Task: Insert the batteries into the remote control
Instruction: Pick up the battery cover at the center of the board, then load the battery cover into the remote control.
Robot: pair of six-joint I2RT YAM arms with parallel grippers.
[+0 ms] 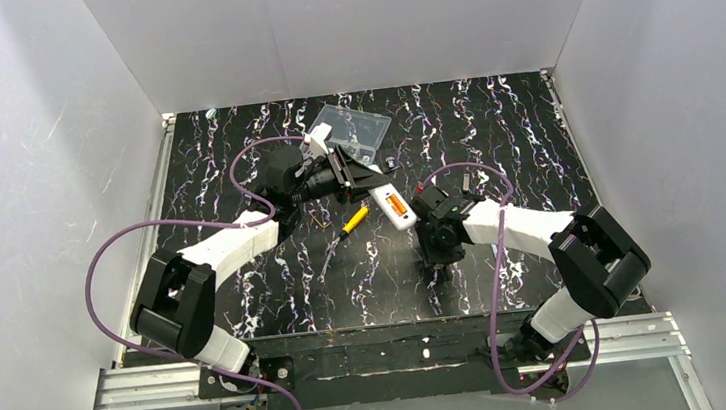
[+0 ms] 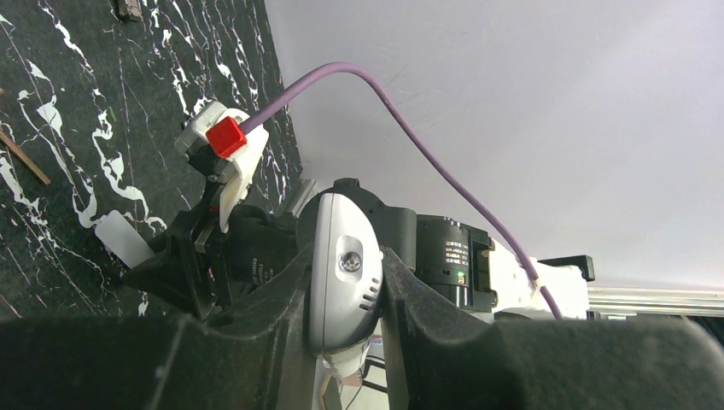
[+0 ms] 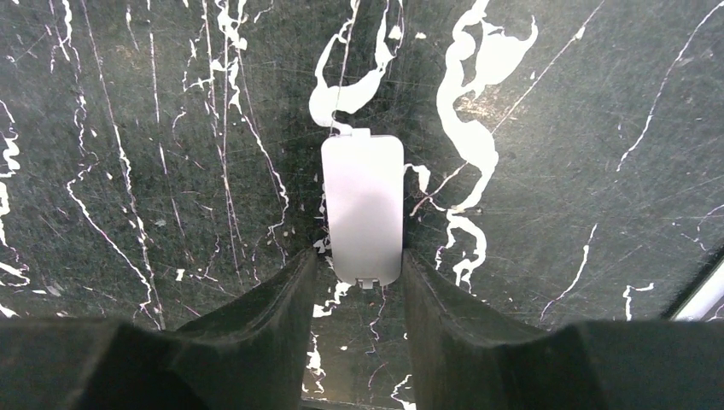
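Observation:
My left gripper (image 1: 365,183) is shut on the remote control (image 1: 404,220) and holds it off the table, back side up. An orange strip, the batteries (image 1: 394,204), shows in its open compartment. In the left wrist view the remote's silver end (image 2: 341,265) is clamped between both fingers. My right gripper (image 3: 359,260) points straight down at the table, just right of the remote. A small white plate (image 3: 363,205) lies flat there, and the jaws press on the two long edges of its near end. In the top view that gripper (image 1: 436,258) hides the plate.
A yellow-and-black-handled screwdriver (image 1: 353,222) lies on the black marbled table (image 1: 276,284) below the left gripper. A clear compartmented plastic box (image 1: 352,131) sits at the back behind it. White walls close in three sides.

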